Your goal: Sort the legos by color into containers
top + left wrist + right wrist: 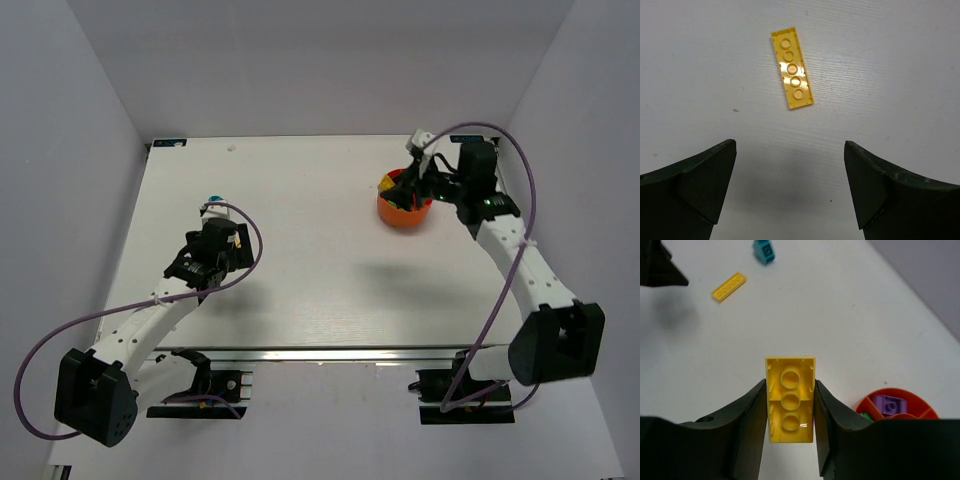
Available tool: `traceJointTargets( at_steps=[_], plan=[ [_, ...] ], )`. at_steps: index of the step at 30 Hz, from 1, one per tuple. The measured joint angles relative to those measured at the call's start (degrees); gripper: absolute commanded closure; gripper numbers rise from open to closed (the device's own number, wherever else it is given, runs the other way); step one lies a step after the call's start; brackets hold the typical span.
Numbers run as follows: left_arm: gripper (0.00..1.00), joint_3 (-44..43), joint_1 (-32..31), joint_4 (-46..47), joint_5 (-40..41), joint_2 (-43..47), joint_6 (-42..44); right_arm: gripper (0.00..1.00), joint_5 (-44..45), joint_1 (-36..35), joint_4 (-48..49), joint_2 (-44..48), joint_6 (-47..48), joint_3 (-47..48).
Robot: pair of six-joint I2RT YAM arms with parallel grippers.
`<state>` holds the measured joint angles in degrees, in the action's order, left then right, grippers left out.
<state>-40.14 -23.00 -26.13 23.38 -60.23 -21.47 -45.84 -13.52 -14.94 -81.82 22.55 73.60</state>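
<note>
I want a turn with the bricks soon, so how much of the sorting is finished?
Done: a purple brick and a green piece sit in compartments of the orange bowl. In hand: the right gripper is shut on a yellow brick. To go: a flat yellow plate by the open left gripper and a teal brick lie on the table.

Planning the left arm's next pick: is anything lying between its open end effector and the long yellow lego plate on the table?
Nothing visible does. In the left wrist view, only bare white table lies between the open left end effector and the yellow lego plate. The plate lies flat, underside up, with no other brick near it in that view.
</note>
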Motion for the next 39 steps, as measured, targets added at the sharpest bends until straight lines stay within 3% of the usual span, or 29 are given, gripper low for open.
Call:
traceJointTargets(
  at_steps=[4,9,16,25,32,39],
  plan=[
    [0.02,0.00,0.00,-0.04,0.00,0.04,-0.04,1.00,0.13,6.16,18.16,9.09,-5.90,-18.49],
    [0.02,0.00,0.00,-0.02,0.00,0.00,-0.04,1.00,-1.09,13.57,44.04,8.92,-15.54,-40.19],
    [0.02,0.00,0.00,-0.04,0.00,-0.11,-0.02,1.00,-3.82,19.32,74.01,-1.84,-31.61,-40.63],
    [0.02,0.00,0.00,-0.02,-0.02,-0.22,0.00,0.98,-3.76,22.62,87.27,-10.27,-40.06,-37.68],
    [0.02,0.00,0.00,-0.02,-0.02,-0.33,0.00,0.95,-3.37,22.93,88.30,-19.89,-44.26,-36.26],
    [0.02,0.00,0.00,-0.02,-0.02,-0.33,0.00,0.93,-2.14,22.93,88.50,-23.56,-46.14,-33.79]
  ],
)
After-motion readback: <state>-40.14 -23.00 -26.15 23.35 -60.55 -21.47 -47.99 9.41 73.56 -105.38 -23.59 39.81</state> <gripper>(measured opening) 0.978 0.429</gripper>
